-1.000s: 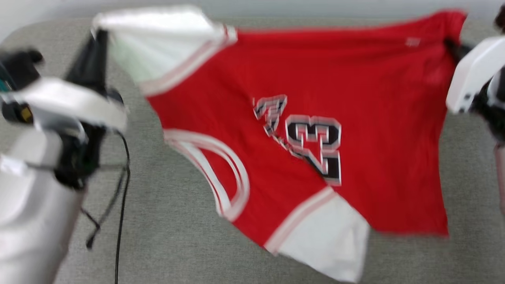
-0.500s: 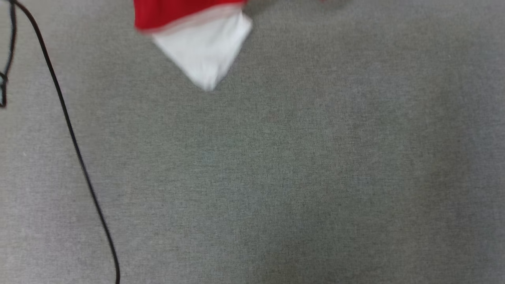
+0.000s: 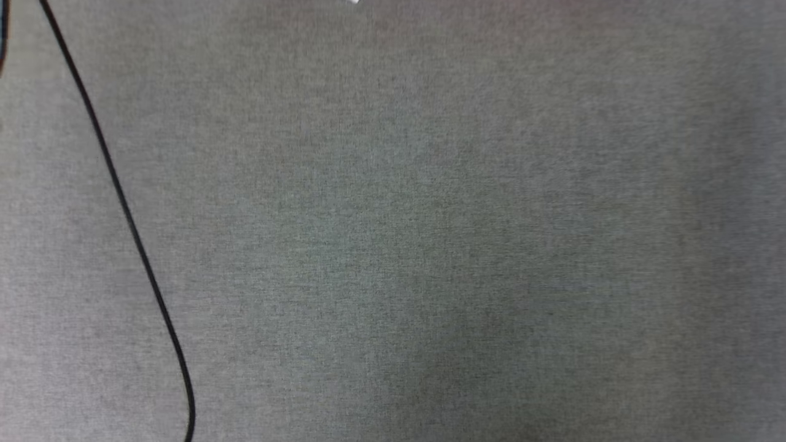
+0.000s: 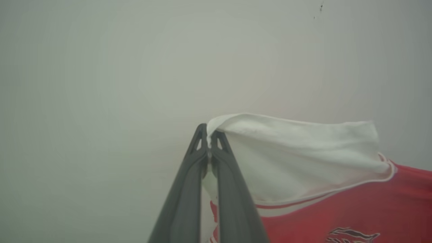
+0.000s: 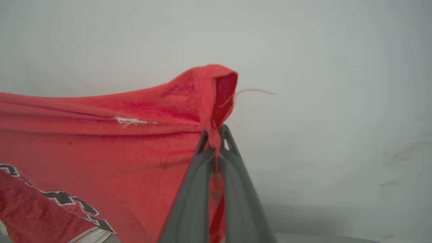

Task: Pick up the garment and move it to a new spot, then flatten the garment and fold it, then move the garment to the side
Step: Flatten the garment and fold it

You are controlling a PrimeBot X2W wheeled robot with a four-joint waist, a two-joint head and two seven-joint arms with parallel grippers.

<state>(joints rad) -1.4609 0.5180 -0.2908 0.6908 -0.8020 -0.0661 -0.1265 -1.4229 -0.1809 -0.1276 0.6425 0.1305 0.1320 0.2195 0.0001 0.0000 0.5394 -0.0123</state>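
The garment is off the surface and hangs in the air, stretched between the two hands in front of a pale wall. The left hand is closed tight on the folded edge of a white sleeve. The right hand is pinched shut on a red corner of the cloth, with a loose thread trailing from it. Part of the black lettering shows low in the right wrist view, where the fabric sags and creases rather than lying flat.

By this, the pick-up looks done and the carry to a new spot is under way. Laying the garment down, flattening it, folding it and moving it aside all appear to remain.

Below, the grey surface carries a black cable down its left side, and a white sliver, probably the sleeve tip, touches the far edge of the head view.

A second ago the head view showed the whole shirt spread between both arms. Half a second ago only a red strip and a white sleeve point remained at the far edge. The picture has shifted as a whole, so the camera has tilted down; whether the shirt also rose cannot be told.
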